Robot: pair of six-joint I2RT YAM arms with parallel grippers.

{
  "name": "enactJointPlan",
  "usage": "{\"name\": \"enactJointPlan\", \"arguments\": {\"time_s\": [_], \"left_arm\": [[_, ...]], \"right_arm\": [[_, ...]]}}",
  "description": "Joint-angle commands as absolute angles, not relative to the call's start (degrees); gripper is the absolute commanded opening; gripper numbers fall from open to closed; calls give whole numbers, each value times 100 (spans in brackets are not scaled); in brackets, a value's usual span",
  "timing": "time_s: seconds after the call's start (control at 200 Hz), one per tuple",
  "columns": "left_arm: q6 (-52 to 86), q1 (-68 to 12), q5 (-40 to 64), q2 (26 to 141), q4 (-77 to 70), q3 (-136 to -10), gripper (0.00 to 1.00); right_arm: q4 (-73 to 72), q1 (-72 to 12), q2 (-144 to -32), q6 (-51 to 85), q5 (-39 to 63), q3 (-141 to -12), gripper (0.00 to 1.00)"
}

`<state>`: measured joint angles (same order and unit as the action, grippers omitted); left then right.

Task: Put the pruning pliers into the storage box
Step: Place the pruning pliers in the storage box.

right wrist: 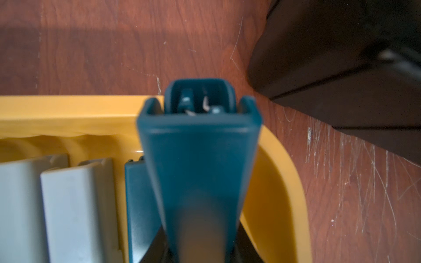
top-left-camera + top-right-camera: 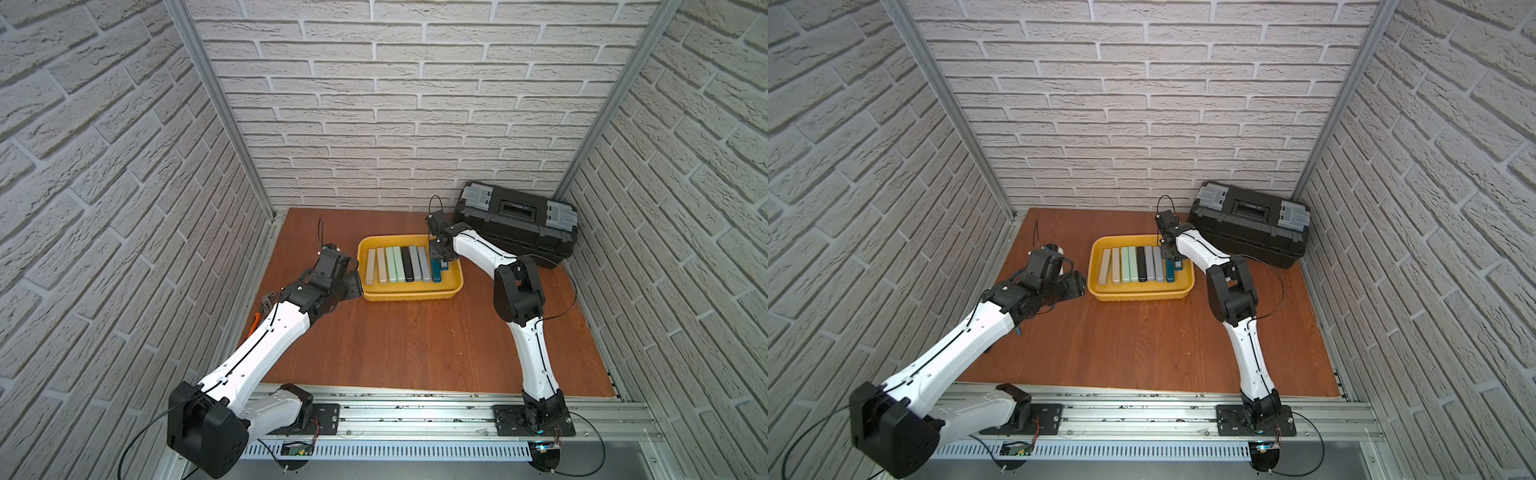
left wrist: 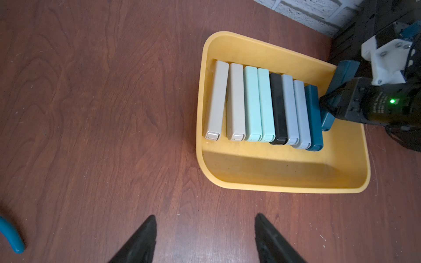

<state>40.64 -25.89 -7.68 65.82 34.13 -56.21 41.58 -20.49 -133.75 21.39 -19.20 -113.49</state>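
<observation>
The yellow storage box point(image 2: 411, 296) point(image 2: 1142, 295) point(image 3: 284, 184) point(image 1: 68, 107) sits mid-table. Several bars point(image 2: 399, 264) point(image 2: 1133, 264) point(image 3: 264, 104) lie in it side by side: beige, mint green, black, grey and one teal bar. My right gripper point(image 2: 439, 253) point(image 3: 328, 102) point(image 1: 200, 246) is shut on another teal bar point(image 3: 341, 77) point(image 1: 200, 159). It holds the bar tilted over the box's right end, just above the lying teal one. My left gripper point(image 2: 353, 278) point(image 2: 1077, 282) point(image 3: 205, 225) stands open and empty over bare wood, left of the box.
A closed black toolbox point(image 2: 515, 224) point(image 2: 1250, 224) point(image 1: 341, 68) with grey latches stands at the back right, close behind the right gripper. Orange-handled pliers point(image 2: 259, 316) lie at the table's left edge, mostly hidden under the left arm. Brick-pattern walls enclose three sides.
</observation>
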Motion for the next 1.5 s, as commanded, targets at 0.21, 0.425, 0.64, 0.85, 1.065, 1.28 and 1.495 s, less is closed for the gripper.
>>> {"name": "enactJointPlan", "arguments": {"time_s": [0.21, 0.425, 0.64, 0.85, 1.065, 1.28, 1.495], "left_arm": [[4036, -2549, -800, 6685, 3288, -5660, 68], [4065, -2549, -753, 6697, 3229, -5635, 68], [4097, -2552, -748, 6634, 3175, -5557, 68], [4145, -2549, -721, 6566, 3086, -5446, 68], [4148, -2549, -745, 6546, 3042, -5354, 68], [4168, -2548, -747, 6573, 2955, -5274, 68], [4151, -2517, -743, 6702, 2896, -5256, 68]], "right_arm": [[4448, -1974, -13822, 2147, -1519, -11546, 23], [4403, -1971, -13615, 2209, -1370, -11186, 22], [4428, -1973, -13332, 2206, -1436, -10849, 22], [4460, -1977, -13295, 2104, -1474, -10810, 22], [4668, -1970, -13363, 1880, -1671, -11327, 22], [4716, -1953, -13416, 1716, -1956, -11603, 22], [4776, -1908, -13489, 1677, -2025, -11751, 22]]}}
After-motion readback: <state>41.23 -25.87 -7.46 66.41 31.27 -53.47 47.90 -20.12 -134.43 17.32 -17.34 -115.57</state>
